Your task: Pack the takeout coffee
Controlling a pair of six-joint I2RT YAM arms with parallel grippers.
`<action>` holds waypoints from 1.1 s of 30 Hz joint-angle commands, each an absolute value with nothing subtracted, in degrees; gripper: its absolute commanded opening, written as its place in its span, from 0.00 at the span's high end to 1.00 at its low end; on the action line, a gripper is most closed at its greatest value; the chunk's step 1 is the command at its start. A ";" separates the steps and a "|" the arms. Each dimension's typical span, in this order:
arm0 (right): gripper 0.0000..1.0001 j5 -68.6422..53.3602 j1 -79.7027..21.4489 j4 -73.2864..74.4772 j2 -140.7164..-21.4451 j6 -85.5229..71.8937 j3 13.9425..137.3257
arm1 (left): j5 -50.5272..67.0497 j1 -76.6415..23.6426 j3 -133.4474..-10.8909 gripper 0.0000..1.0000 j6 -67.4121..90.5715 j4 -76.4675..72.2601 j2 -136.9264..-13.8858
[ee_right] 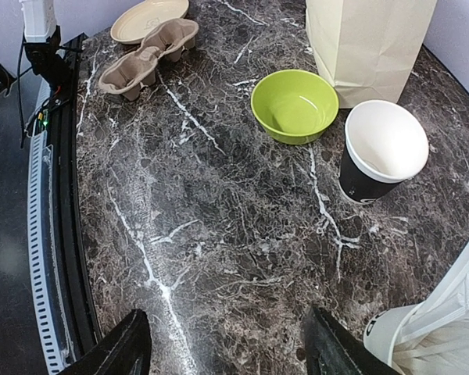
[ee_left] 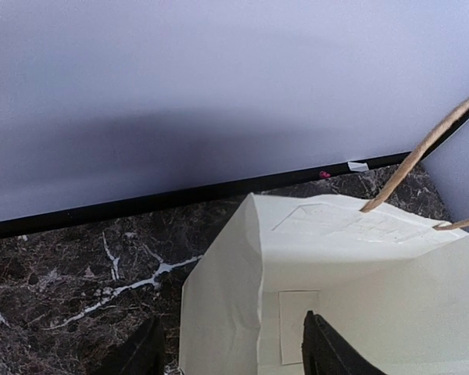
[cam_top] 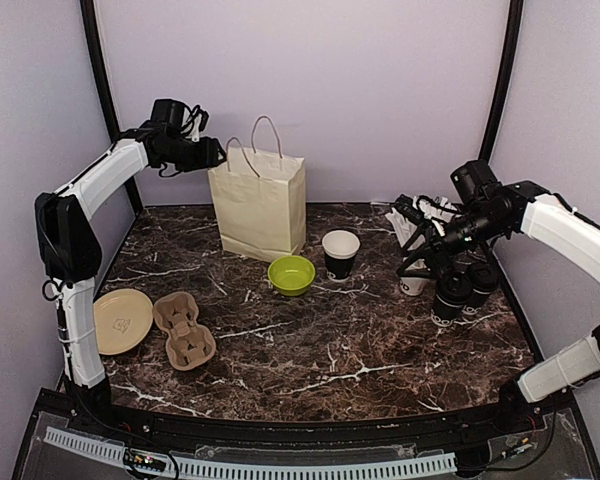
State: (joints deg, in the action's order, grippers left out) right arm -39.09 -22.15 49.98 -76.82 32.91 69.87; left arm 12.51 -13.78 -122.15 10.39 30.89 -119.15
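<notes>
One takeout coffee cup [cam_top: 340, 254] stands open, without a lid, right of the bowl; its white inside shows in the right wrist view [ee_right: 384, 148]. Two lidded black cups [cam_top: 464, 290] stand at the right edge under my right arm. My right gripper [cam_top: 415, 240] [ee_right: 227, 344] hangs open above bare table, with nothing between its fingers. The cream paper bag [cam_top: 258, 205] [ee_left: 352, 273] stands open at the back. My left gripper [cam_top: 218, 153] [ee_left: 230, 351] is raised at the bag's top left corner. Its fingers stand apart, one on each side of that corner, not pinching it.
A lime-green bowl [cam_top: 291, 273] [ee_right: 295, 105] sits in front of the bag. A pulp cup carrier [cam_top: 183, 330] [ee_right: 148, 58] and a tan plate [cam_top: 122, 320] [ee_right: 148, 17] lie at the left. A white cup with straws [cam_top: 415, 280] [ee_right: 422, 336] stands by my right gripper.
</notes>
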 commanded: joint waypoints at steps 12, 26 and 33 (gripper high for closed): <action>0.33 -37.81 -22.59 47.92 -76.51 32.10 69.26 | 14.31 -14.03 -125.50 0.65 11.19 32.89 -119.53; 0.33 -37.09 -22.59 47.99 -75.94 31.67 68.99 | 12.23 -14.05 -125.87 0.97 9.72 33.31 -114.94; 0.33 -36.43 -22.59 47.51 -75.58 31.48 68.39 | 11.89 -14.06 -118.79 1.00 11.24 31.40 -108.83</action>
State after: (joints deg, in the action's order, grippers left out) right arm -37.21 -22.15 49.21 -76.79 32.23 69.06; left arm 12.34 -13.78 -122.76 10.52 32.95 -116.92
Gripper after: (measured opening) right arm 0.671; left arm 0.027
